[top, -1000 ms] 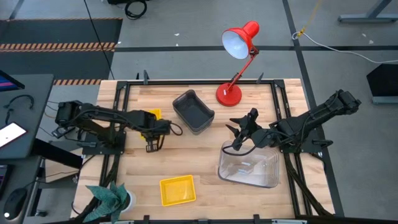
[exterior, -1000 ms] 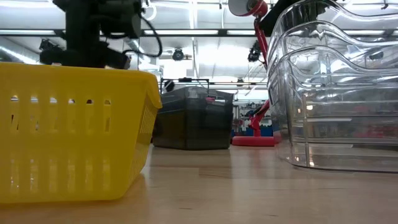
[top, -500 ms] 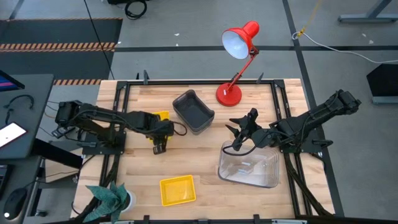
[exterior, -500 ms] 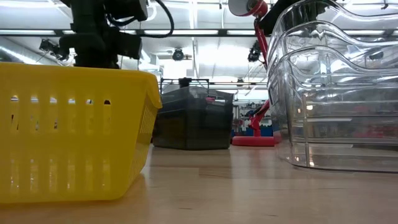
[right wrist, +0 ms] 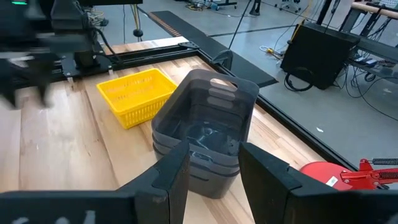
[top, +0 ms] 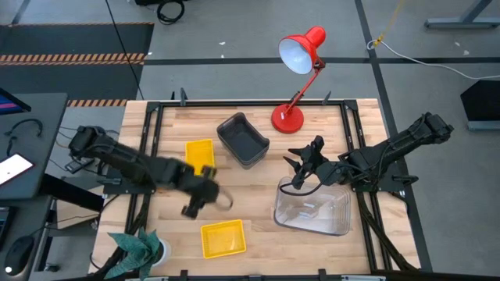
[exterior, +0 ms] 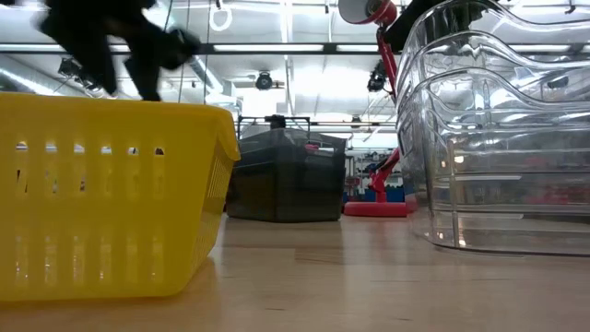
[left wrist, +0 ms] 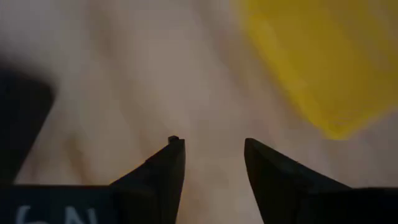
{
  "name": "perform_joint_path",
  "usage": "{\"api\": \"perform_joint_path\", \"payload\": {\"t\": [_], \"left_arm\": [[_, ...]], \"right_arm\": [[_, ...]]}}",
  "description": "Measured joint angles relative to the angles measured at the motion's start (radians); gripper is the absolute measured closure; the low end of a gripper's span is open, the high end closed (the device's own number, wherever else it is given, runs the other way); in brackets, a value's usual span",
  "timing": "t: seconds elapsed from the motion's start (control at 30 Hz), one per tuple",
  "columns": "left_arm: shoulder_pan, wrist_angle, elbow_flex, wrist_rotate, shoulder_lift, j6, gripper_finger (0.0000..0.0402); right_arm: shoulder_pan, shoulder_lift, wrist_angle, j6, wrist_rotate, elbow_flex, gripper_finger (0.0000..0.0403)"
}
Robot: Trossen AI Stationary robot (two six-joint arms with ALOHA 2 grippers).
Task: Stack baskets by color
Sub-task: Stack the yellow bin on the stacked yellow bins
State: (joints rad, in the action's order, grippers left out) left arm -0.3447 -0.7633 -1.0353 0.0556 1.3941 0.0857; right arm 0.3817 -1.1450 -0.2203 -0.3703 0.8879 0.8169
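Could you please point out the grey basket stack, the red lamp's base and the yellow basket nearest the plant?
grey basket stack (top: 243,140), high view, inside floor.
red lamp's base (top: 287,119), high view, round foot.
yellow basket nearest the plant (top: 223,238), high view, inside floor.

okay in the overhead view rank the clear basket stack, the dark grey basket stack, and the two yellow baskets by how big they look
1. Clear transparent plastic basket stack, largest.
2. Dark grey plastic basket stack.
3. Bright yellow plastic basket near the front edge.
4. Bright yellow plastic basket beside the grey stack, slightly smaller-looking, though the two yellow ones are close.

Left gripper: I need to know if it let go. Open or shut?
Open. The left gripper shows a clear gap between its fingers, holding nothing, above bare table.
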Motion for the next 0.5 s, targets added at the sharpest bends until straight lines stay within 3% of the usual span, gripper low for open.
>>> {"api": "perform_joint_path", "payload": {"t": [0.17,0.27,0.37,0.5], "left_arm": [[-0.191,0.081,0.0,0.019,0.0,0.108,0.0244],[-0.279,0.119,0.0,0.082,0.001,0.117,0.0246],[-0.318,0.137,0.001,0.145,0.026,0.113,0.0247],[-0.293,0.139,-0.033,0.088,0.095,0.12,0.026]], "right_arm": [[0.002,0.0,0.004,-0.003,-0.021,0.0,0.026],[0.002,0.0,0.017,-0.004,-0.027,0.0,0.026],[0.002,0.0,0.027,-0.004,-0.029,0.0,0.026],[0.002,0.0,0.037,-0.016,-0.039,0.0,0.026]]}}
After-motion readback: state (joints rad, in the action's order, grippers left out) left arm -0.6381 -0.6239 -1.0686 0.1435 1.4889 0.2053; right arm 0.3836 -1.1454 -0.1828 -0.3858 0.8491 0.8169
